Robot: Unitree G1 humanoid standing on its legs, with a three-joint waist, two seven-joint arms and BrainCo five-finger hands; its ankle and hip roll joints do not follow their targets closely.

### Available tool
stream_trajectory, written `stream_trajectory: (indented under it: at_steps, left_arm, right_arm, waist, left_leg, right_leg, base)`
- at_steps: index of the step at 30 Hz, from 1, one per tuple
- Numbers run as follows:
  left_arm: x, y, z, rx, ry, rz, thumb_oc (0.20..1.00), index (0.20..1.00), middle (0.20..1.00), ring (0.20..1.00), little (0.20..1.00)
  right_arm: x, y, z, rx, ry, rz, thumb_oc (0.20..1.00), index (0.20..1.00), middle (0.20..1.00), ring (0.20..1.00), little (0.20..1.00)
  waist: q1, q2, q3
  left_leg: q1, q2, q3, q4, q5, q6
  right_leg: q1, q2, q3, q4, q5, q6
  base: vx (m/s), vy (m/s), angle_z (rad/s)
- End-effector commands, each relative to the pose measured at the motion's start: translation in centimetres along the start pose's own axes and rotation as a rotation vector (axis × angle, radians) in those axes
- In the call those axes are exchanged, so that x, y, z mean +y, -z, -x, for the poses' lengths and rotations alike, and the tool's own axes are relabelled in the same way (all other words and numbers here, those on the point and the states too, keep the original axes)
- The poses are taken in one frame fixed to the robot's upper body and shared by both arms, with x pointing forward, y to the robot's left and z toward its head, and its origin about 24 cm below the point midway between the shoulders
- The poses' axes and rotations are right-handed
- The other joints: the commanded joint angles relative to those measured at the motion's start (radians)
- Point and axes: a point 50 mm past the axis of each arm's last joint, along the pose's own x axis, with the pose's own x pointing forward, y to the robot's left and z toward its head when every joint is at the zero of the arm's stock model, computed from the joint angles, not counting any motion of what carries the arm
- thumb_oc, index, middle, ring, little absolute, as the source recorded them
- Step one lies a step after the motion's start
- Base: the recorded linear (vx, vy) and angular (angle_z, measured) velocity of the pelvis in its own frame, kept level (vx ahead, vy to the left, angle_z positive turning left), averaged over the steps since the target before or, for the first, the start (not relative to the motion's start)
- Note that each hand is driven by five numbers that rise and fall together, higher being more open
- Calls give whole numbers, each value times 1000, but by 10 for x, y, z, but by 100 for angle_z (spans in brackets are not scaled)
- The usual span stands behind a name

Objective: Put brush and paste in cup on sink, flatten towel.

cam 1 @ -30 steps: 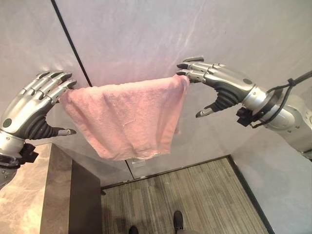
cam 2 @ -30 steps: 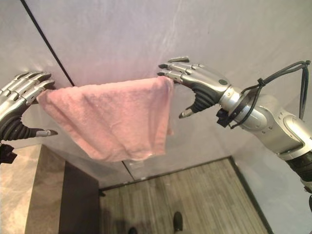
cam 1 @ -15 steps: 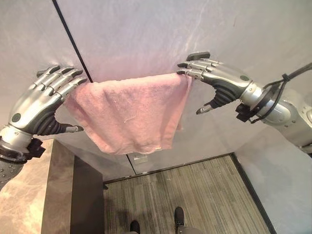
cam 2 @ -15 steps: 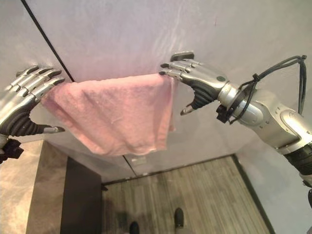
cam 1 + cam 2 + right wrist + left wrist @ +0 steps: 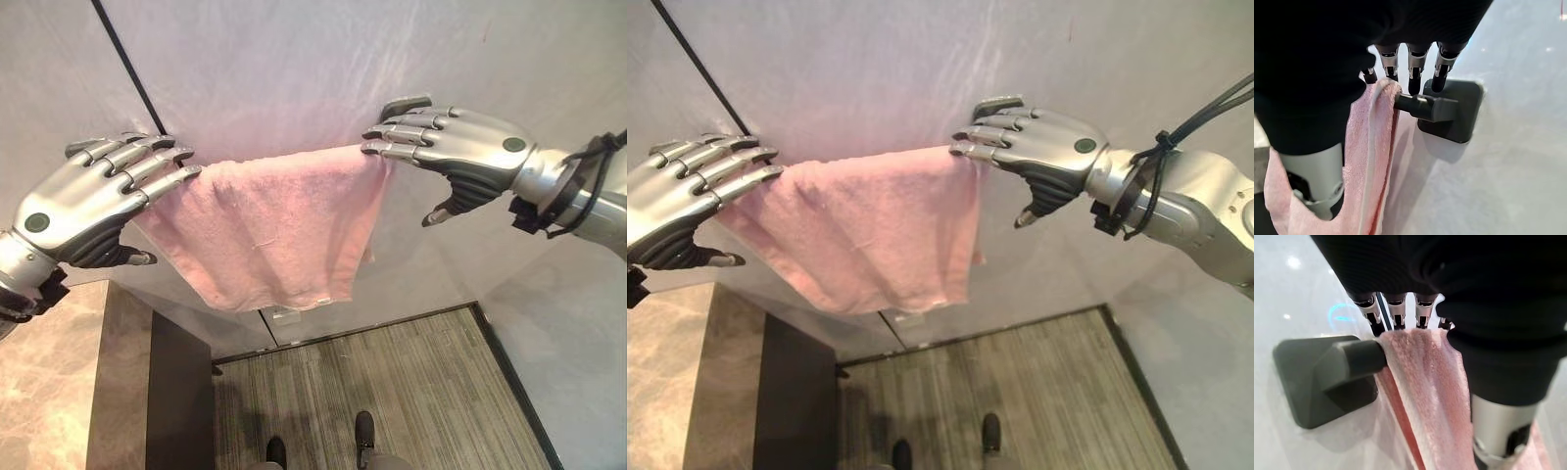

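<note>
Left wrist view: towel (image 5: pixel 1425 382) draped over dark wall rail (image 5: pixel 1359 355).

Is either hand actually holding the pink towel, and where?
Neither grips it. The left hand and right hand rest straight fingers on the towel's top corners over the rail.

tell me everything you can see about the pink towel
The pink towel is soft terry cloth, folded over a dark rail whose two ends sit in dark wall brackets. It hangs in a double layer against the pale wall, its top edge stretched almost straight, its lower edge uneven and sagging to one side, with mild wrinkles. The left hand lays straight fingers on its left top corner; the right hand rests straight fingers on its right top corner.
</note>
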Motion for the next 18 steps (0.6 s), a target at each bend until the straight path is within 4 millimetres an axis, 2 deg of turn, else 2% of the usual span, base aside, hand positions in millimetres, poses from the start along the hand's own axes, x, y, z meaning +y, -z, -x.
stream_trajectory:
  at_steps: [1, 12, 18]
  left_arm:
    - [-15, 8, 11, 40, 164, -5, 1000, 1000, 1000, 1000, 1000]
    - [-18, 18, 27, 166, 153, 47, 1000, 1000, 1000, 1000, 1000]
    - [-25, 11, 27, 192, 53, 162, 1000, 1000, 1000, 1000, 1000]
  right_arm:
    - [29, -3, 8, -7, -169, -13, 1000, 1000, 1000, 1000, 1000]
    - [41, 11, 19, 100, -178, -71, 1000, 1000, 1000, 1000, 1000]
    - [42, 10, 17, 116, -67, -165, 1000, 1000, 1000, 1000, 1000]
  waist:
    - [-43, -8, -39]
    - [-41, -5, -49]
    - [-43, -7, -49]
  left_leg:
    - [29, 17, -3, 2, 20, -17]
    - [23, 25, -18, 2, 27, -25]
    - [21, 26, -23, 2, 26, -23]
  right_leg:
    - [119, -113, -16, -1, -65, 111]
    - [126, -112, -37, -1, -68, 108]
    - [126, -111, -39, -1, -71, 106]
  base:
    - [24, -22, 3]
    - [-2, -12, 6]
    - [0, 0, 0]
